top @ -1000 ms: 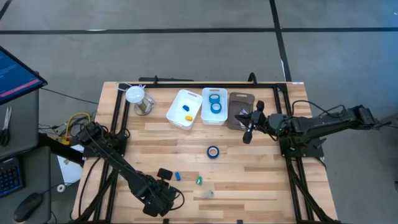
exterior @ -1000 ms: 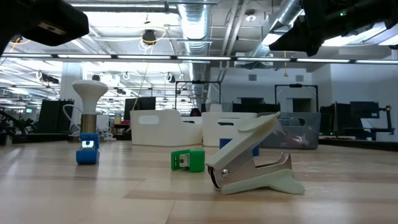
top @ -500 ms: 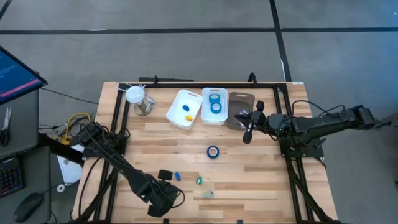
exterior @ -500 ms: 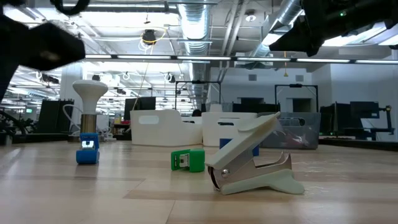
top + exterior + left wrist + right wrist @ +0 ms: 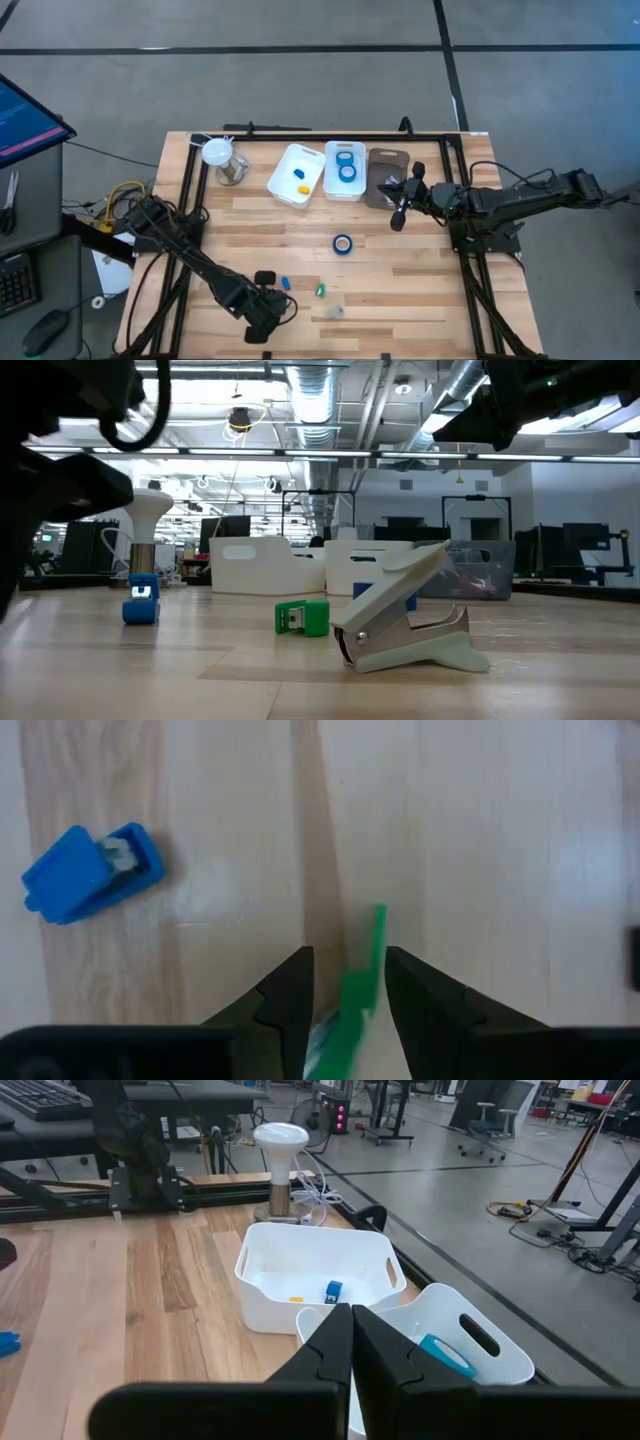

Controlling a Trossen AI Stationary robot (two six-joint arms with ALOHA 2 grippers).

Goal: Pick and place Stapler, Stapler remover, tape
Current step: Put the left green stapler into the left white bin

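Green stapler sits between the left gripper's parted fingers, low over the counter near its front edge.
The fingers bracket the green piece without clearly clamping it; it looks tilted and blurred, so closing now could pinch only an edge and flick it away, perhaps toward the blue stapler nearby. The pale stapler remover lies just beyond, and one tape roll rests mid-counter, with two more in a white bin. The right gripper, fingers closed and empty, waits above the bins.
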